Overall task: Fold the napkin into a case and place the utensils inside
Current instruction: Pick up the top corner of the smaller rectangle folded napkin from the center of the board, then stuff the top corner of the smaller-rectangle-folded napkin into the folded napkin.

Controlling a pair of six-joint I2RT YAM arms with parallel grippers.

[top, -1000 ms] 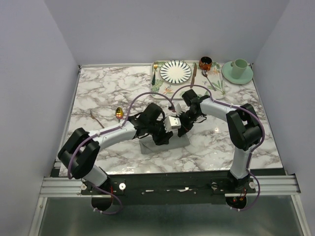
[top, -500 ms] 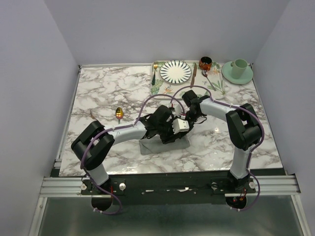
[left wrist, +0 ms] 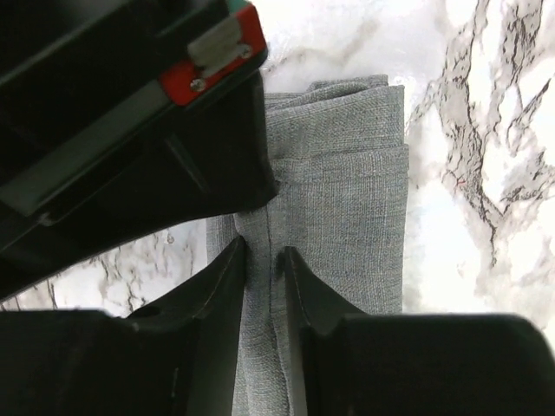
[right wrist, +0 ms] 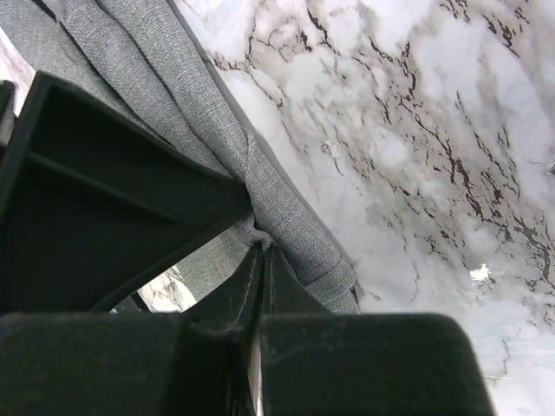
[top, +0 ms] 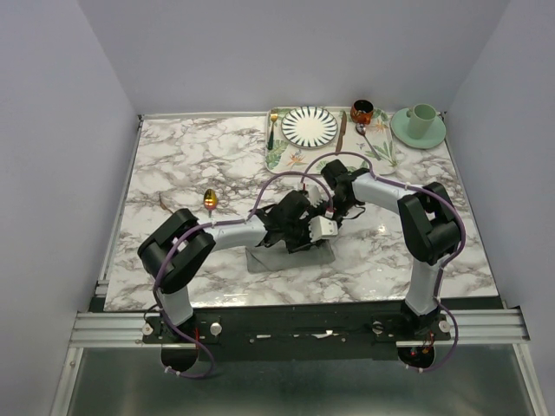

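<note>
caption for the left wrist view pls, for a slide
Left gripper fingers straddling a raised ridge of the folded grey napkin on the marble table.
</note>
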